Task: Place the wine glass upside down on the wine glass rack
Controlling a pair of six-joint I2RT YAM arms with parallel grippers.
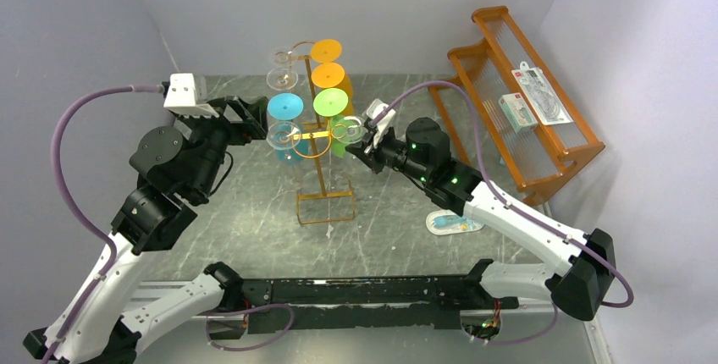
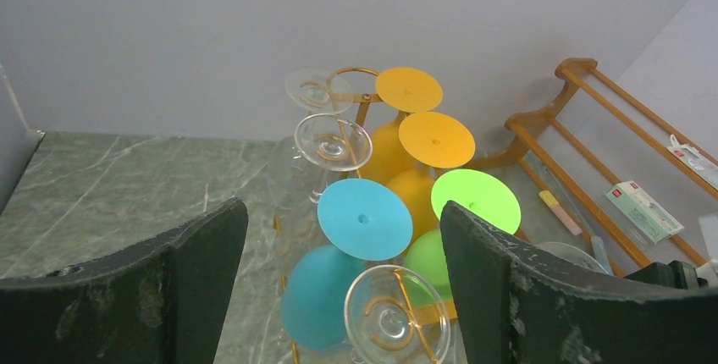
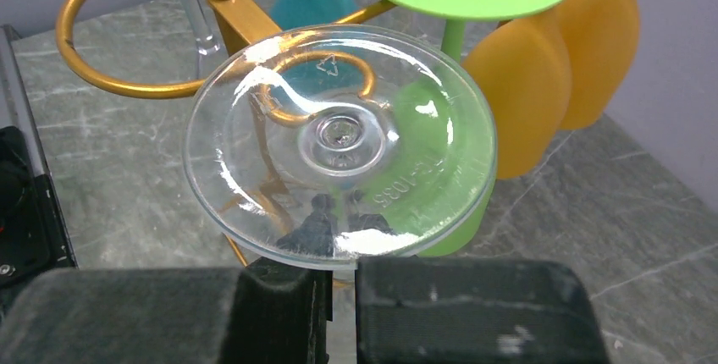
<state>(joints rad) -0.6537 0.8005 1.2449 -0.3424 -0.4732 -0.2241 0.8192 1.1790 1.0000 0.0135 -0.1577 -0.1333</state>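
The golden wine glass rack (image 1: 324,176) stands mid-table with blue, green, orange and clear glasses hanging foot-up. My right gripper (image 1: 366,137) is at its right side, shut on the stem of a clear wine glass (image 1: 345,131) held upside down. In the right wrist view the clear foot (image 3: 339,140) sits just above my right gripper (image 3: 341,288), and a ring hook of the rack (image 3: 220,0) curls just beyond the stem beneath it. My left gripper (image 1: 258,123) is open and empty on the left side. In its wrist view the left gripper (image 2: 343,296) frames a blue glass (image 2: 364,218) and another clear glass (image 2: 395,315).
A bigger orange stepped shelf (image 1: 525,102) with small packages stands at the back right against the wall. A small flat packet (image 1: 453,223) lies on the table under my right arm. Walls close in on the left, back and right.
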